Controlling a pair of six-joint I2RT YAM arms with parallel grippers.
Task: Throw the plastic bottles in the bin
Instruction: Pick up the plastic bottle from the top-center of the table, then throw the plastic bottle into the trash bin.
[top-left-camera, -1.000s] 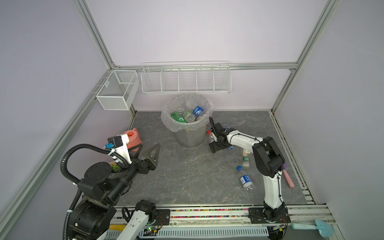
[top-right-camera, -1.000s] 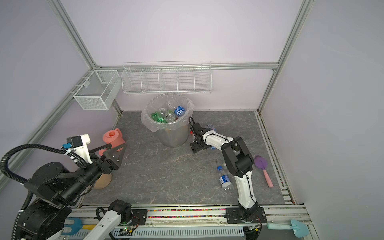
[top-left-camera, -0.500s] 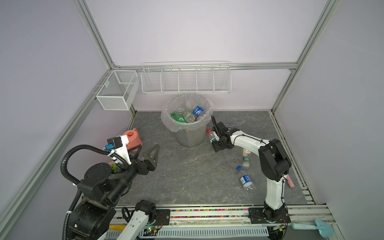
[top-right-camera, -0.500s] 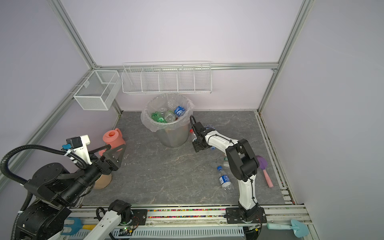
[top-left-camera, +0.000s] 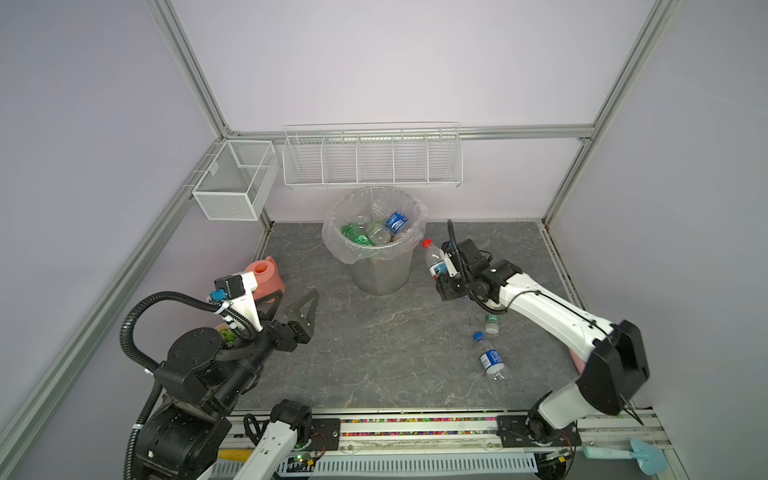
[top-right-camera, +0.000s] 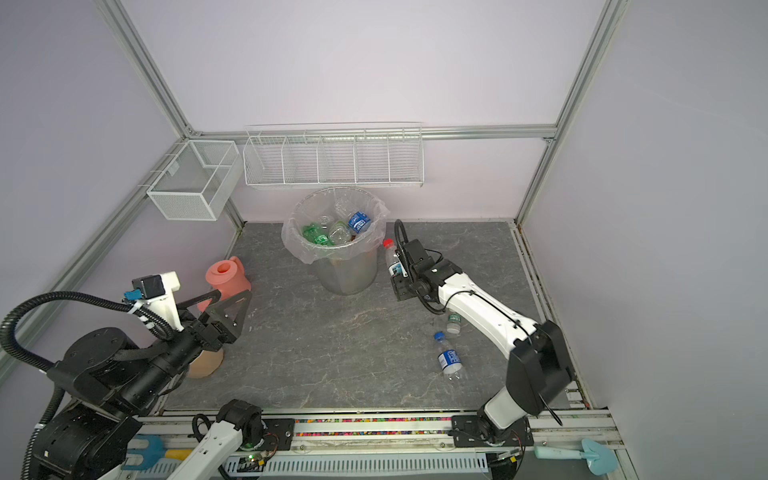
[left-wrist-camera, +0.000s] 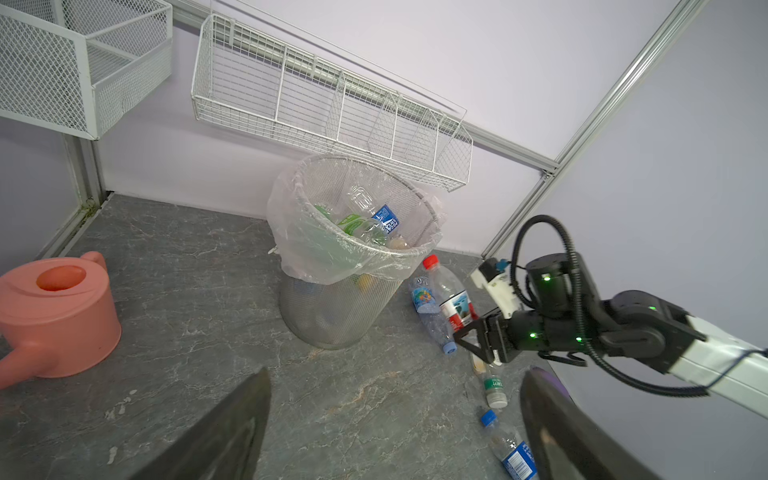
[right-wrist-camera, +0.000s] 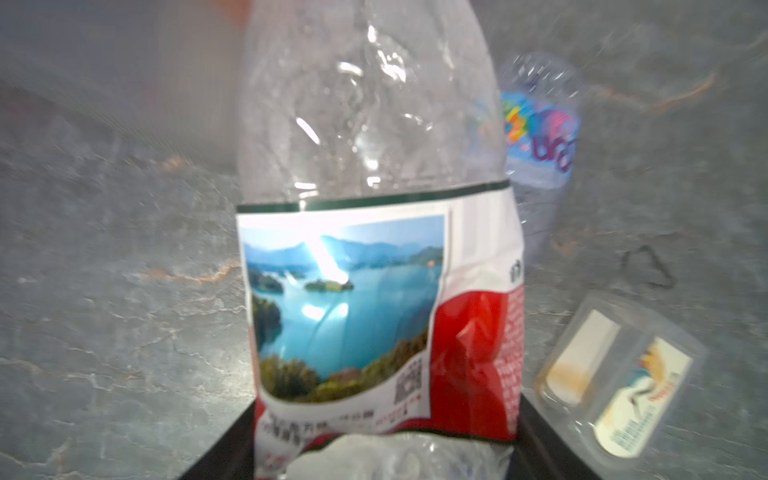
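**Right arm.** My right gripper (top-left-camera: 445, 269) is clamped on the lower body of a clear red-capped bottle (top-left-camera: 433, 257). I hold it tilted, cap uppermost, just beside the bin (top-left-camera: 380, 272) and outside its rim.

**Left arm.** My left gripper (top-left-camera: 289, 305) hangs with jaws spread wide, holding nothing, near the pink watering can (top-left-camera: 266, 272).

**Bottles.** Several bottles (top-left-camera: 376, 230) lie in the bin's bag. On the floor lie a blue-capped bottle (top-left-camera: 490, 359), a white-capped bottle (top-left-camera: 491, 324) and, in the left wrist view, a blue-labelled bottle (left-wrist-camera: 430, 311) by the bin's foot.

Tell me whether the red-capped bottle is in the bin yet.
Out, not in yet. The red-capped bottle sits outside the bin, close beside its rim, gripped near its base by the right gripper.
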